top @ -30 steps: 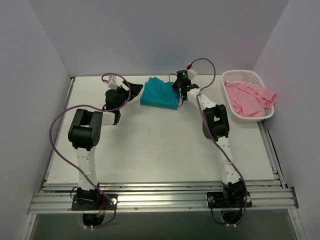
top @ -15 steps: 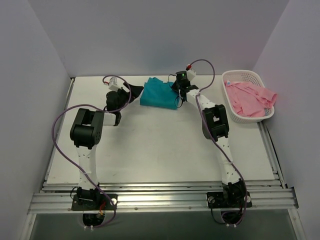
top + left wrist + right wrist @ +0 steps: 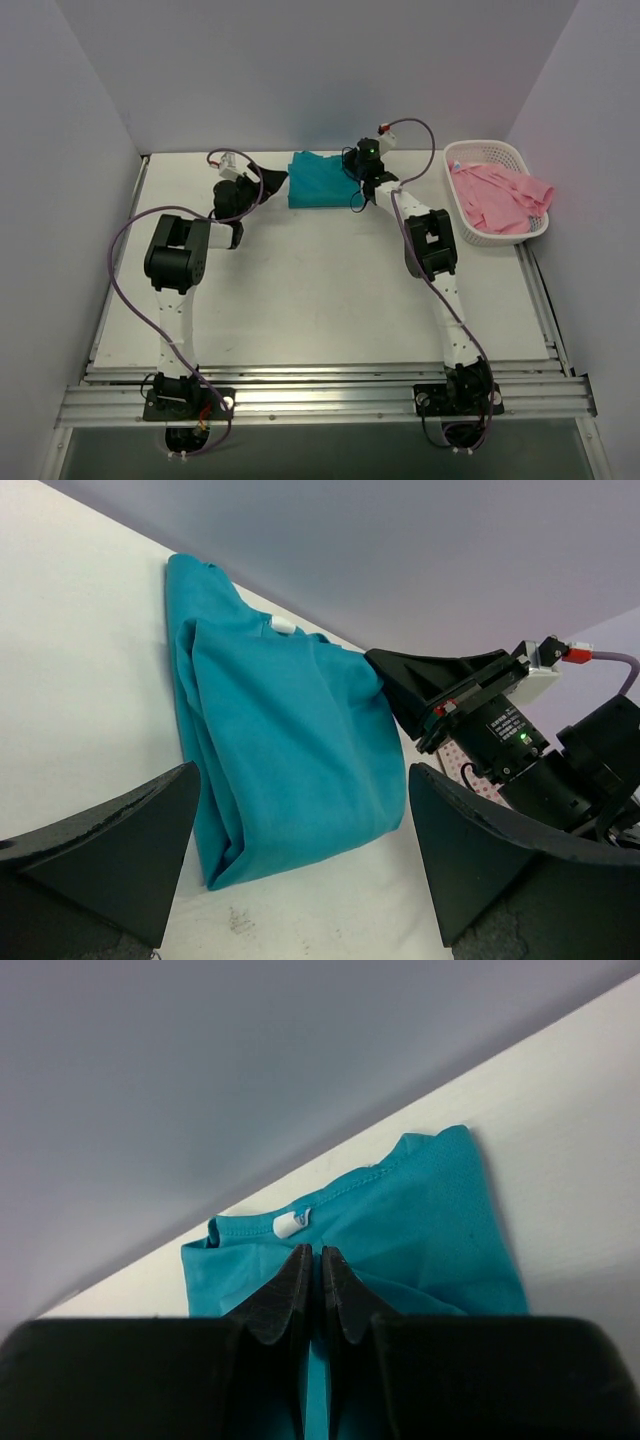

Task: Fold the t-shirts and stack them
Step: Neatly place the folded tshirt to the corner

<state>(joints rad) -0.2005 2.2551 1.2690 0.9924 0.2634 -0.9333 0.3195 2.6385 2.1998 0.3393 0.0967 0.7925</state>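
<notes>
White table (image 3: pixel 300 290) under grey walls, teal t-shirt (image 3: pixel 320 180) lying folded on it, right gripper (image 3: pixel 313 1265) pinched together on the shirt's right edge, neck label (image 3: pixel 290 1223) visible only from the wrists, left gripper (image 3: pixel 300 790) spread wide just left of the shirt, pink t-shirt (image 3: pixel 500 195) in basket (image 3: pixel 478 146) well right of it, seen only from above

no legible text or markings

Looks like a robotics lab cell: white table (image 3: pixel 320 290) boxed in by plain grey walls (image 3: pixel 300 70), aluminium rail (image 3: pixel 320 398) along the front, loose purple cables (image 3: pixel 113 270).
</notes>
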